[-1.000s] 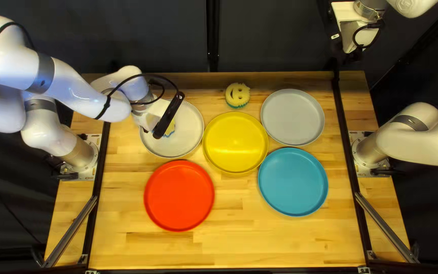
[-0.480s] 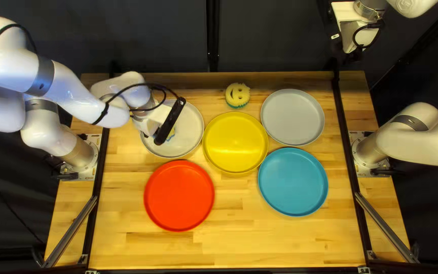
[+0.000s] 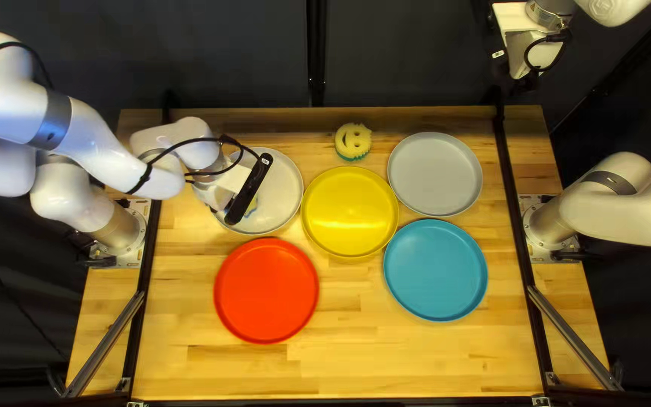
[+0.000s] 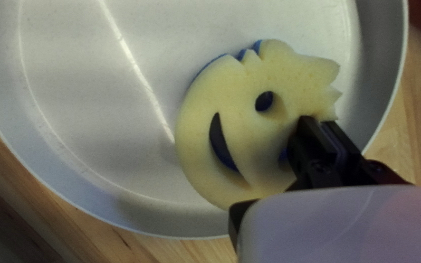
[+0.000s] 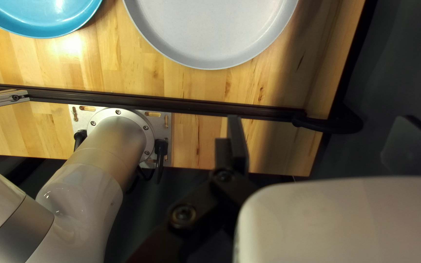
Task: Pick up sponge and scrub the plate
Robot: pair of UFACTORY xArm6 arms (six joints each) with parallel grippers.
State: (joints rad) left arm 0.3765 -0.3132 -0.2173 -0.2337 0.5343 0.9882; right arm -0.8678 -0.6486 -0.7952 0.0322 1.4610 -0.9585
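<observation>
My left gripper (image 3: 249, 188) is low over the off-white plate (image 3: 285, 188) at the table's back left. A yellow smiling sponge (image 3: 252, 206), partly hidden by the gripper, lies on that plate. In the left wrist view the gripper (image 4: 319, 122) is shut on the edge of the sponge (image 4: 244, 117) near one eye hole; its blue underside rests against the plate (image 4: 88, 87). My right gripper (image 3: 523, 79) is raised beyond the table's far edge; in the right wrist view the gripper (image 5: 320, 127) stands open, nothing between its fingers.
A second yellow sponge (image 3: 353, 141) stands near the far edge. Yellow (image 3: 349, 211), red (image 3: 266, 290), grey (image 3: 435, 173) and blue (image 3: 435, 270) plates lie close around. Black rails (image 3: 518, 226) run along both sides of the table.
My left gripper and the sponge have slid slightly toward the table's near side across the off-white plate. The arm has shifted with them. My right arm and the other plates have stayed still.
</observation>
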